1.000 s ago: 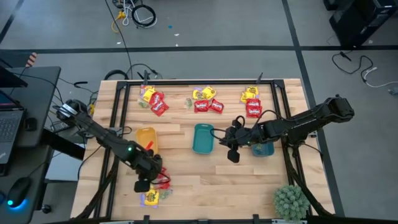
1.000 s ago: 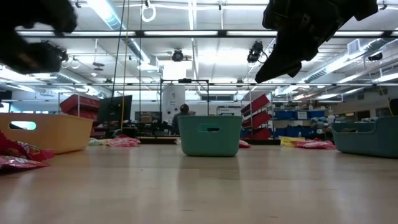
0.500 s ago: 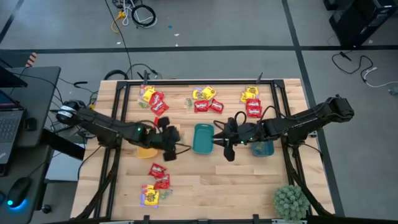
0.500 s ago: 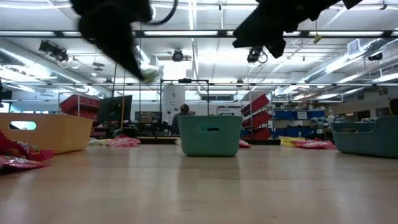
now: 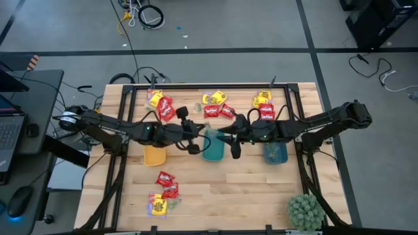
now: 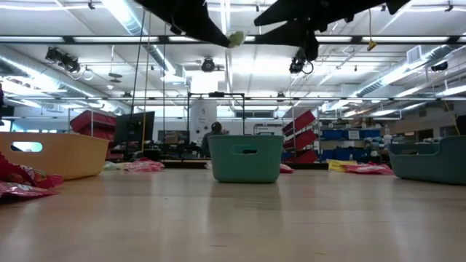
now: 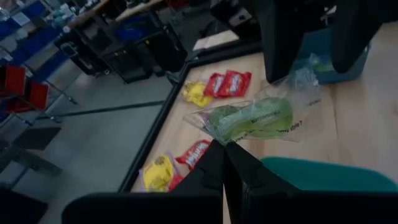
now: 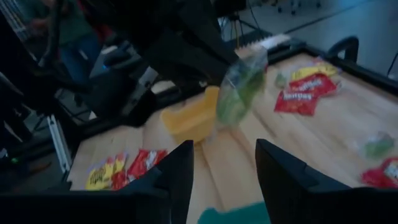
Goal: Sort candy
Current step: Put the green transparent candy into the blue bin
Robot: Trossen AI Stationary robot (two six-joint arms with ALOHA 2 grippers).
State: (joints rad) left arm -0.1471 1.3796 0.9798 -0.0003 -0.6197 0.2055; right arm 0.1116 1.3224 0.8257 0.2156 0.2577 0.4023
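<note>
Left gripper (image 5: 194, 147) pinches a green candy packet (image 7: 252, 118) above the teal tray (image 5: 213, 145) at mid-tabletop. Right gripper (image 5: 230, 134), jaws spread, holds nothing, facing it. The middle tray looks empty.

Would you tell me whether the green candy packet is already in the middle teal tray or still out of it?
Out. The left gripper is shut on the green candy packet, holding it in the air above the middle teal tray.

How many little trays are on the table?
3, in a row across the table's middle: a yellow-orange tray on the left, a teal tray in the centre, and another teal tray on the right, partly under an arm.
</note>
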